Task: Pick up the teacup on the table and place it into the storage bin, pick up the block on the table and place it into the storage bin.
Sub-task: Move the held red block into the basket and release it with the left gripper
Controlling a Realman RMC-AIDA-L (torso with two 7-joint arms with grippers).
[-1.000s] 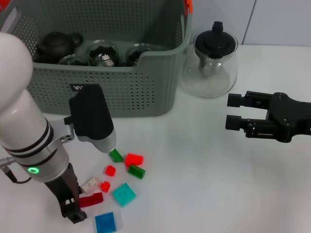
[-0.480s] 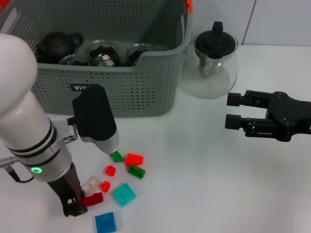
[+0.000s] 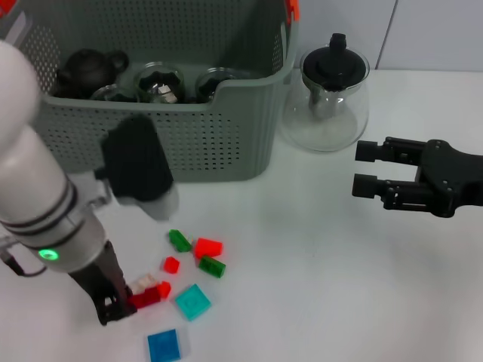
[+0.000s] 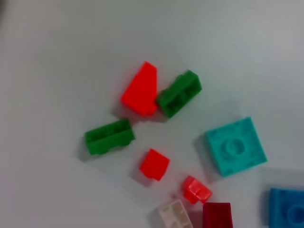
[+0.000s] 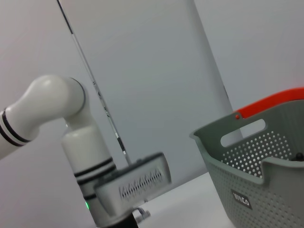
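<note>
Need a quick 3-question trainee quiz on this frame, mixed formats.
1. True or false: the glass teapot stands inside the storage bin.
2. Which block is the left gripper closing on? A) dark red block B) teal plate C) green block
3. Fill in: the right gripper hovers with its fingers ____.

Key
1. False: it stands on the table beside the bin.
2. A
3. open

The grey-green perforated bin (image 3: 189,143) stands at the far left of the white surface (image 3: 317,264), upright, with a dark teapot (image 3: 87,72) and glass cups (image 3: 158,83) inside. Near it lie small blocks: a dark red block (image 3: 143,299) at the left claw (image 3: 121,305), plus green, red, white, teal and blue ones.
</note>
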